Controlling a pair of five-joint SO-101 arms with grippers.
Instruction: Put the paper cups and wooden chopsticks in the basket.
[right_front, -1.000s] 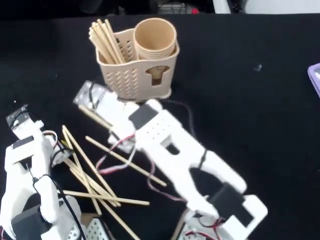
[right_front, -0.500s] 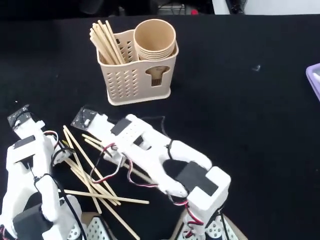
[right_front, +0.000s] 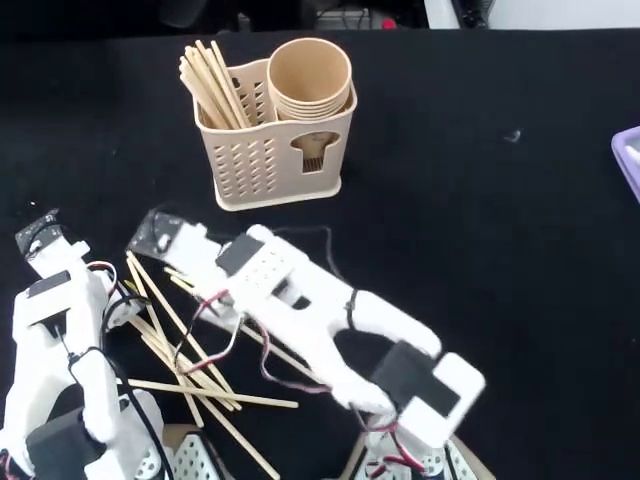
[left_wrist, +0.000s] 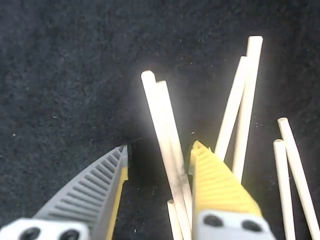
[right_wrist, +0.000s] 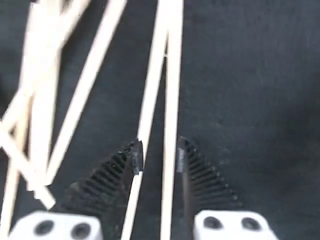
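Note:
A beige basket (right_front: 270, 150) stands at the back of the black table, holding stacked paper cups (right_front: 310, 75) and a bundle of wooden chopsticks (right_front: 208, 85). More loose chopsticks (right_front: 185, 345) lie crossed on the cloth at the front left. My right arm (right_front: 290, 295) stretches over this pile. Its gripper (right_wrist: 158, 150) is open, its black fingers close on either side of two chopsticks (right_wrist: 167, 90) that lie on the table. My left arm (right_front: 50, 330) stands at the pile's left. The left gripper (left_wrist: 160, 155) is open over a pair of chopstick ends (left_wrist: 160, 110).
A purple object (right_front: 628, 150) pokes in at the table's right edge. Black cloth (right_front: 480, 230) stretches bare to the right of the basket and the right arm. More chopstick ends (left_wrist: 287, 155) lie just outside the left gripper's yellow finger.
The right arm has come down over the loose chopsticks at the front left. The left arm has stayed where it was.

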